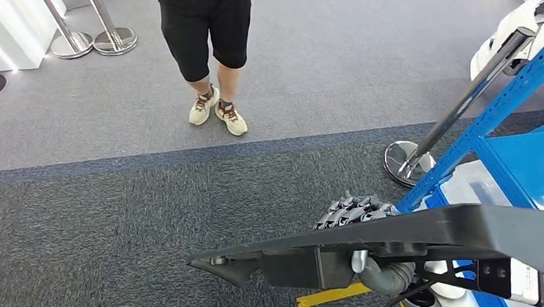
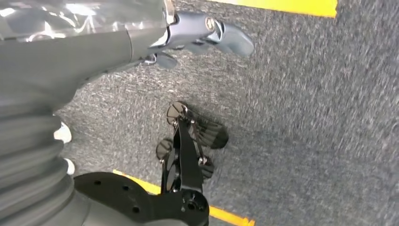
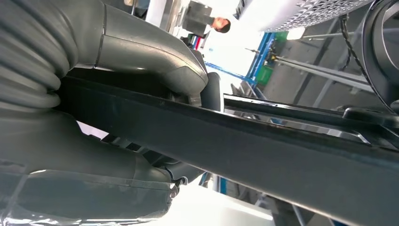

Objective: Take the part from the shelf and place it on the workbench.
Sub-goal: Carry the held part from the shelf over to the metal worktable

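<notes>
the right hand (image 1: pixel 354 213) grips the long dark part (image 1: pixel 391 237), its fingers curled over the part's far edge in the head view and its thumb (image 3: pixel 155 56) pressed on the opposite face in the right wrist view. the part is off the shelf and carried in the air, its long axis running left to right across the near side of the scene, the pointed end out to the left over the carpet and the thicker end running off to the right. the left hand (image 2: pixel 207 33) hangs over the grey carpet with nothing in it, fingers apart, so the right is the working hand. the blue shelf frame (image 1: pixel 497 102) and a chrome stanchion (image 1: pixel 462 100) stand close on the right, while a person's legs (image 1: pixel 211 52) stand far off; open carpet lies to the left and far side. no workbench can be seen, so i judge the carry needs a turn away from the shelf, minding the part's long left end
</notes>
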You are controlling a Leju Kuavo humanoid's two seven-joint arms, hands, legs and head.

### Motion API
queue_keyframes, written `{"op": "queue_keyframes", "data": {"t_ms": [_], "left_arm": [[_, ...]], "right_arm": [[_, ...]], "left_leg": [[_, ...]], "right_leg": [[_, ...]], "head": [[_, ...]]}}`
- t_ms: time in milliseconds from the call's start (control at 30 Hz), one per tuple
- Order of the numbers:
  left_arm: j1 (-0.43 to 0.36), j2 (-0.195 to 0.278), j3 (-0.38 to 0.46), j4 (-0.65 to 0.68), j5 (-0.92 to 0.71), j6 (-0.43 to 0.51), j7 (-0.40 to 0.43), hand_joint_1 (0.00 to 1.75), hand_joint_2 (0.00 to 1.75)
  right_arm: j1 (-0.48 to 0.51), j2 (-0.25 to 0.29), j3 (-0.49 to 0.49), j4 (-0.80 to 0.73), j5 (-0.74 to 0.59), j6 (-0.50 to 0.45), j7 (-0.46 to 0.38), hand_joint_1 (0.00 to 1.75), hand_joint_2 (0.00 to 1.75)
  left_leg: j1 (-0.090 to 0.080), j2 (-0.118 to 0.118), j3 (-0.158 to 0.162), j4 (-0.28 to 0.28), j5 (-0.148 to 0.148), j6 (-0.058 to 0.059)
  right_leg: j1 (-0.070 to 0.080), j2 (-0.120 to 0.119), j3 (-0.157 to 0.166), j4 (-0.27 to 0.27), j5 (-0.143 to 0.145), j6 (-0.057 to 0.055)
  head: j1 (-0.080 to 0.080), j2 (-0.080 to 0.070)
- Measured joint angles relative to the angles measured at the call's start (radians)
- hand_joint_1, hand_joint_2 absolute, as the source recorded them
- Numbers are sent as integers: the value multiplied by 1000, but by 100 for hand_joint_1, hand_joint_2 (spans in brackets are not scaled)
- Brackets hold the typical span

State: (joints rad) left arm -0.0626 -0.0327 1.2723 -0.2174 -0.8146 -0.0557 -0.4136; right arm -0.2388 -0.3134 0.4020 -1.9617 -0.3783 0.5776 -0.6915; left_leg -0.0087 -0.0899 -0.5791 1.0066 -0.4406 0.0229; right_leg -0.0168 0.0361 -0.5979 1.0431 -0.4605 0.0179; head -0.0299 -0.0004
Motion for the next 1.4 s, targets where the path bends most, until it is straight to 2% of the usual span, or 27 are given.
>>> {"op": "queue_keyframes", "data": {"t_ms": [33,100,167,200,267,300,333,367,400,433,500,567,633,700,733,800,833,867,900,1000,1067,1133,1200,1267,1300,1367,1400], "left_arm": [[1,0,2,0,1,0,0,0,175],[7,0,6,0,0,1,-1,0,175],[11,0,8,0,-8,2,-2,0,175],[11,1,8,0,-14,2,-2,0,175],[8,1,8,0,-22,2,-4,0,175],[7,2,8,0,-25,1,-4,0,175],[7,3,8,0,-28,0,-5,0,175],[8,3,8,0,-30,0,-5,0,175],[9,3,8,0,-32,0,-5,0,175],[10,3,8,0,-34,0,-5,0,175],[6,6,8,0,-38,0,-5,0,175],[1,10,8,0,-43,0,-5,0,175],[3,16,7,0,-51,2,-4,0,175],[6,22,7,-1,-60,3,-2,0,175],[5,24,6,-1,-63,2,-2,0,175],[0,29,4,0,-70,0,1,0,175],[-4,31,3,0,-73,-1,3,0,175],[-6,35,1,0,-76,-2,6,0,175],[-8,37,-2,0,-80,-4,9,0,175],[-10,41,-9,0,-85,-7,15,0,175],[-11,43,-12,0,-85,-7,16,0,175],[-10,46,-13,0,-85,-7,17,0,175],[-7,48,-13,0,-84,-6,20,0,175],[-10,50,-13,0,-81,-2,25,0,175],[-12,50,-13,0,-79,0,27,0,175],[-14,49,-13,0,-78,0,30,0,175],[-13,49,-13,0,-78,-1,30,0,175]], "right_arm": [[10,9,-3,-1,15,0,-1,175,175],[32,36,-4,-4,58,-2,-3,175,175],[55,69,-2,-14,102,-15,-3,175,175],[66,85,0,-21,121,-25,-3,175,175],[88,107,4,-35,147,-43,-4,175,175],[100,116,5,-41,158,-49,-4,175,175],[111,124,6,-46,167,-53,-4,175,175],[120,132,6,-50,173,-54,-4,175,175],[127,140,6,-54,178,-54,-4,175,175],[130,148,6,-57,181,-54,-4,175,175],[130,159,6,-60,179,-54,-4,175,175],[125,163,3,-60,160,-54,-4,175,175],[101,160,-4,-56,117,-57,8,175,175],[69,149,-18,-49,60,-65,29,175,175],[59,141,-26,-45,34,-70,39,175,175],[48,123,-38,-37,-5,-78,57,175,175],[43,115,-41,-31,-19,-81,65,175,175],[36,106,-42,-25,-32,-85,71,175,175],[28,99,-44,-18,-42,-88,76,175,175],[9,84,-48,-6,-55,-93,80,175,175],[3,80,-49,-2,-57,-93,81,175,175],[-3,77,-50,2,-59,-93,81,175,175],[-15,75,-49,7,-64,-94,80,175,175],[-32,70,-47,18,-73,-95,76,175,175],[-41,68,-46,27,-77,-95,73,175,175],[-54,64,-39,50,-77,-95,69,175,175],[-58,63,-35,61,-72,-95,64,175,175]], "left_leg": [[1,-7,-4,2,-2,-5],[3,-18,-8,2,-3,-17],[2,4,-14,21,-18,-29],[2,26,-29,59,-40,-35],[7,67,-88,183,-103,-46],[10,76,-120,247,-128,-50],[12,80,-139,282,-135,-52],[14,83,-137,278,-123,-52],[14,88,-116,237,-95,-50],[14,99,-77,163,-59,-47],[6,127,-11,37,-17,-34],[-3,136,4,-2,-13,-19],[-5,122,4,-10,-5,-9],[-1,108,12,-24,4,1],[2,101,16,-30,9,5],[2,80,13,-30,11,10],[2,69,11,-29,12,11],[2,57,9,-26,12,11],[2,44,9,-23,11,10],[2,8,5,-7,6,2],[2,-10,-4,1,4,-8],[4,-23,-11,0,5,-19],[4,7,-22,20,-8,-29],[5,60,-66,114,-58,-37],[8,74,-100,182,-88,-41],[12,81,-154,284,-119,-45],[13,83,-155,283,-108,-45]], "right_leg": [[1,7,8,-20,3,-3],[3,-5,9,-24,3,-13],[2,-20,15,-31,4,-25],[2,-29,19,-34,4,-31],[6,-50,24,-35,-1,-39],[9,-62,25,-34,-3,-41],[11,-72,25,-34,-4,-41],[12,-82,27,-34,-6,-42],[13,-91,29,-34,-8,-41],[14,-99,33,-34,-10,-40],[15,-114,40,-36,-13,-34],[15,-128,43,-38,-14,-25],[15,-139,44,-40,-15,-13],[15,-117,33,-14,-36,-4],[15,-95,13,28,-61,-1],[12,-54,-53,166,-124,0],[12,-46,-83,224,-142,1],[11,-43,-97,249,-141,1],[9,-41,-92,234,-121,1],[1,-8,0,38,-26,-1],[0,9,26,-24,-10,-5],[3,-5,25,-27,-8,-14],[3,-21,30,-35,-4,-27],[4,-40,33,-40,-3,-36],[6,-50,34,-41,-4,-38],[9,-70,35,-40,-7,-40],[11,-80,36,-40,-8,-40]], "head": [[0,0],[0,0],[-3,0],[-6,0],[-10,0],[-10,0],[-10,0],[-10,0],[-10,0],[-10,0],[-10,0],[-10,0],[-10,0],[-10,0],[-9,0],[-8,0],[-8,0],[-8,0],[-8,0],[-7,0],[-8,0],[-8,0],[-10,0],[-14,0],[-15,0],[-15,0],[-15,0]]}}
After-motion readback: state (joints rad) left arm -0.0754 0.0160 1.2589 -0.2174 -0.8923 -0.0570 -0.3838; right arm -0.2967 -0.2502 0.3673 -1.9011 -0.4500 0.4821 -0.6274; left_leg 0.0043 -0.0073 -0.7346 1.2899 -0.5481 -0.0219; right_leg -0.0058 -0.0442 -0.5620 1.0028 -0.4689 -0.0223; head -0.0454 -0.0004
